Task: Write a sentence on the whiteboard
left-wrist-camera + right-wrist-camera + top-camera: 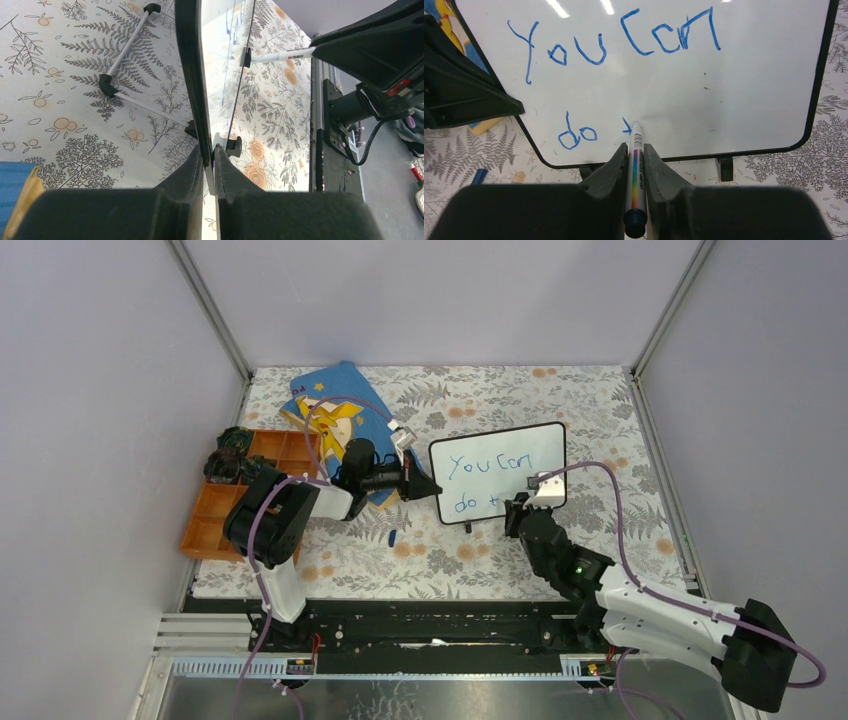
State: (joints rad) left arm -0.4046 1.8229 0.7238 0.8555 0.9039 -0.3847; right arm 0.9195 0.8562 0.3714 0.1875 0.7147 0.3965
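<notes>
The whiteboard (500, 468) stands tilted on the floral table, held upright at its left edge. My left gripper (425, 485) is shut on its black frame (192, 75), and the left wrist view shows the board edge-on between the fingers. The sentence (614, 40) reads "You can" in blue, with "do" (579, 134) and one further stroke below it. My right gripper (636, 147) is shut on a white marker (636, 165) with a rainbow stripe. The marker's tip touches the board at that last stroke, near the bottom edge. From the left wrist, the marker (282, 55) meets the board's face.
A blue picture book (335, 410) lies behind the left arm. An orange compartment tray (215, 505) with dark items sits at the table's left edge. A blue cap (393, 537) lies on the cloth below the left gripper. The board's wire stand (107, 82) rests behind it.
</notes>
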